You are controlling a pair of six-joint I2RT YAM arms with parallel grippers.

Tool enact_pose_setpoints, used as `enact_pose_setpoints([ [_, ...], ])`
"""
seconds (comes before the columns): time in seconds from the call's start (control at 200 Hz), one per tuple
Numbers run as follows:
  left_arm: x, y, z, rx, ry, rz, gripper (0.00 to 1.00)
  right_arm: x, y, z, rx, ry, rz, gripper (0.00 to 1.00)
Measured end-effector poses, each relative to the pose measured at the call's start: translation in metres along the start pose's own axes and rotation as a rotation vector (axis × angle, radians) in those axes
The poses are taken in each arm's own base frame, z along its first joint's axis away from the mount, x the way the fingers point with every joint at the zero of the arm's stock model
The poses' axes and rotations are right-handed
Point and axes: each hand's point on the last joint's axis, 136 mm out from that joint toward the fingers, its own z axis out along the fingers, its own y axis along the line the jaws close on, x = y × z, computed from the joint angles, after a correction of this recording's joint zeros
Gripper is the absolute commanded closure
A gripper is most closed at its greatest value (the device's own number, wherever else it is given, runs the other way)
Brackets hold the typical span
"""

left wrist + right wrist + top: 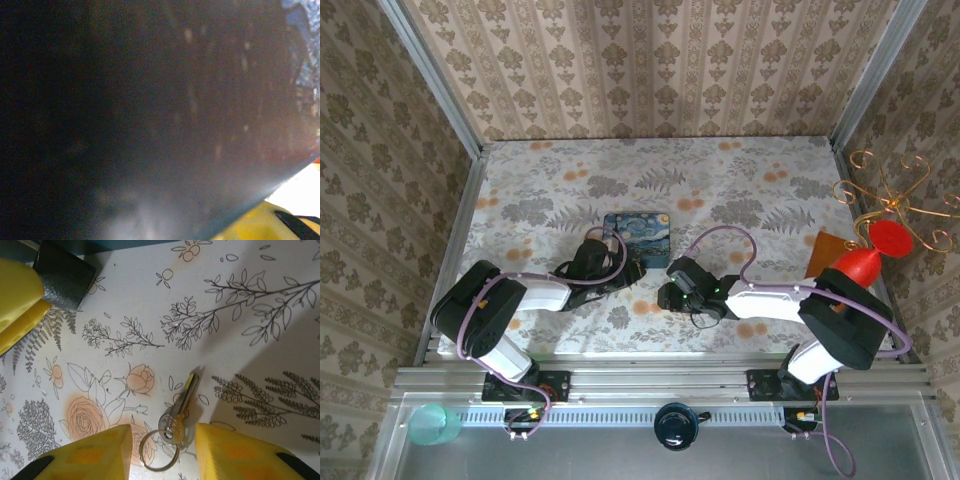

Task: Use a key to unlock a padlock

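Closest in, at the bottom of the right wrist view, the right gripper [164, 452] stands with its two yellow pads [95, 452] spread apart, holding nothing. Between them on the flowered table [250, 365] lies the key [181, 402], its ring [159, 456] toward the lower edge. The padlock [64, 271], dark and grainy, sits at the upper left of that frame, right against the yellow fingers [17, 290] of the left gripper [620, 268]. Whether those are clamped or loose I can't tell. From above, the blue tin [636, 232] lies mid-frame, just above both grippers.
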Motion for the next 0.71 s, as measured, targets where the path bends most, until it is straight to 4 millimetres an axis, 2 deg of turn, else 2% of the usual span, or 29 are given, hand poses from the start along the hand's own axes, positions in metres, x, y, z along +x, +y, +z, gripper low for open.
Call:
enact_pose_setpoints([
  [0.125,0.000,0.000,-0.002,0.008,-0.012,0.006,0.61,-0.001,0.000,0.005,0.023,0.007,-0.004,0.64],
  [0.27,0.002,0.004,-0.008,0.000,-0.026,0.011,0.59,-0.002,0.001,0.009,0.050,0.022,-0.016,0.72],
  [0.525,0.004,0.012,-0.019,-0.037,-0.042,0.025,0.59,-0.003,0.003,0.012,0.090,0.031,-0.047,0.79],
  [0.705,0.002,0.010,-0.026,-0.046,-0.057,0.045,0.59,-0.001,0.009,0.014,0.095,0.028,-0.086,0.85],
])
